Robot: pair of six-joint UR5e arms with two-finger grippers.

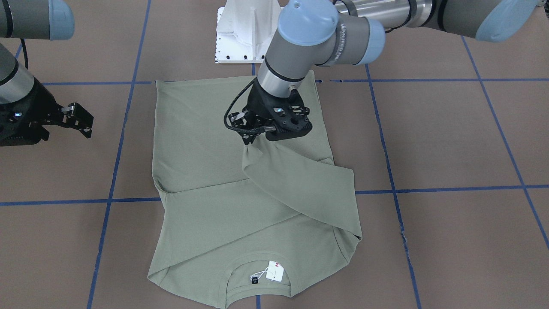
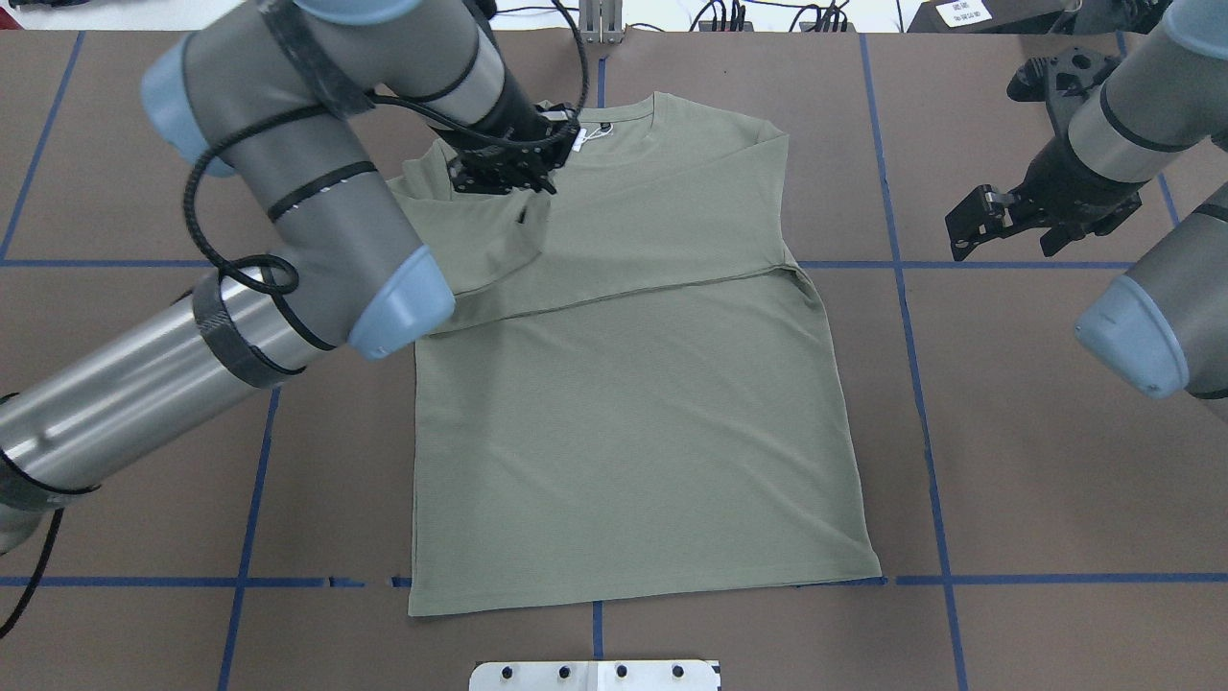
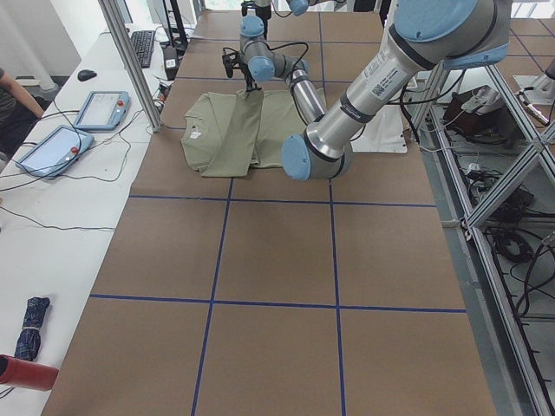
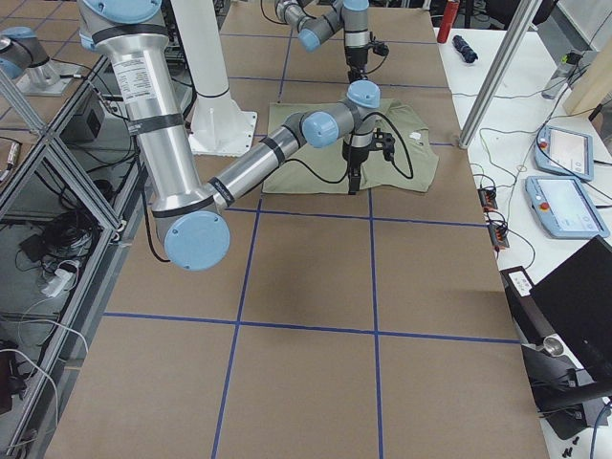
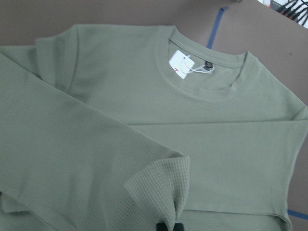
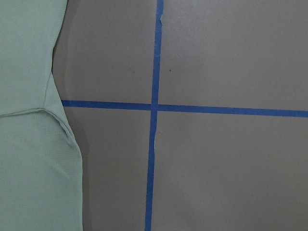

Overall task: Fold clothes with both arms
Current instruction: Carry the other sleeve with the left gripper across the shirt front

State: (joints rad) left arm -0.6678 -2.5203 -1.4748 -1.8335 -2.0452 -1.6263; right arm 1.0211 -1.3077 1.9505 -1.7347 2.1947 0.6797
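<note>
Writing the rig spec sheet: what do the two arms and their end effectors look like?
Left arm and right arm: grey-silver tubes, light-blue joint caps, black bands. White lettering on a left-arm link; black cable loops along it. Left end effector and right end effector: black, two-finger, small blue light each.

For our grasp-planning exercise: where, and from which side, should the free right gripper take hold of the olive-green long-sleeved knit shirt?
Probably the hem corner of the olive-green knit shirt on the right gripper's side, approached low from the right. That corner lies flat and exposed, well away from the left gripper, which pinches the sleeve cuff.
</note>
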